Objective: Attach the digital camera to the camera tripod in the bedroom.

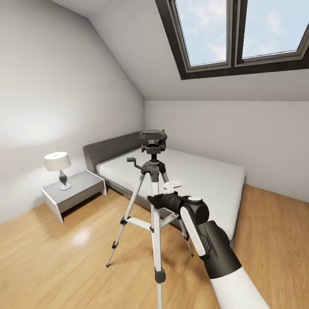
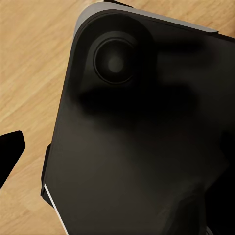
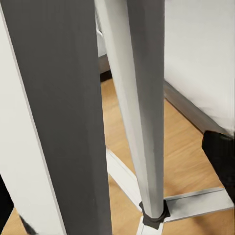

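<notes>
The right end effector sits just beside the camera tripod, its opening impossible to tell.

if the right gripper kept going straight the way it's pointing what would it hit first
Most likely the tripod: its silver legs stand close ahead in the right wrist view, with the bed behind. Exact depth is unclear.

Bright skylight daylight — soft shadows
</notes>
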You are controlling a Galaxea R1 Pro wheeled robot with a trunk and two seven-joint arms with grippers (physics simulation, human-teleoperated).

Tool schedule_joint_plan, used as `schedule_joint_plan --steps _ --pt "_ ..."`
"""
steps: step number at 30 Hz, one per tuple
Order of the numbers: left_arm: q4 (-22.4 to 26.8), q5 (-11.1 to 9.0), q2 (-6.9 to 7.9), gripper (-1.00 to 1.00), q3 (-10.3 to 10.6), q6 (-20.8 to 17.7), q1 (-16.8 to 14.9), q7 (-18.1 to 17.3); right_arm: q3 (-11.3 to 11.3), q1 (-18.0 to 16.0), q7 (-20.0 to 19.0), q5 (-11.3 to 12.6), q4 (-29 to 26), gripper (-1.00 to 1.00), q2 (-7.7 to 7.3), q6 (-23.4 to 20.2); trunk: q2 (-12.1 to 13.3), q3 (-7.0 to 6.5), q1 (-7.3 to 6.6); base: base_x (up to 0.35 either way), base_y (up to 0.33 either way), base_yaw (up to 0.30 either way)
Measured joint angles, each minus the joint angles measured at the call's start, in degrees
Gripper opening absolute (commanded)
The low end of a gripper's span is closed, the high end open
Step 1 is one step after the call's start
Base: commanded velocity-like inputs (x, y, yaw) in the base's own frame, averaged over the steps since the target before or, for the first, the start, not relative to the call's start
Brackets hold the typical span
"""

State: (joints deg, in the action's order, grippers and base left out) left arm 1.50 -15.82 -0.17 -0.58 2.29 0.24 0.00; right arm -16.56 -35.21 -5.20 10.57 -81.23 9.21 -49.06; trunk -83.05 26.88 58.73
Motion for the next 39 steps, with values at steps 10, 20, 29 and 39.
schedule_joint_plan --steps 10,20,29,39 --pt "0.0 0.0 0.0 1.0 0.0 0.0 0.0 0.0 0.0 0.0 -0.1 0.1 0.5 -1.0 -0.08 0.0 0.0 -0.01 0.0 0.0 0.0 0.0" --pt "0.0 0.0 0.0 1.0 0.0 0.0 0.0 0.0 0.0 0.0 -0.4 0.1 0.7 -1.0 -0.14 0.1 0.0 0.0 0.0 0.0 0.0 0.0" --pt "0.0 0.0 0.01 1.0 0.0 0.0 0.0 0.0 0.0 0.0 -0.7 -0.1 -0.4 -1.0 -0.35 2.5 0.0 0.01 0.0 0.0 0.0 0.0" --pt "0.0 0.0 0.0 1.0 0.0 0.0 0.0 0.0 -2.6 0.0 -0.7 0.9 -7.2 -1.0 -0.92 3.8 0.0 0.01 0.0 0.0 0.0 0.0"
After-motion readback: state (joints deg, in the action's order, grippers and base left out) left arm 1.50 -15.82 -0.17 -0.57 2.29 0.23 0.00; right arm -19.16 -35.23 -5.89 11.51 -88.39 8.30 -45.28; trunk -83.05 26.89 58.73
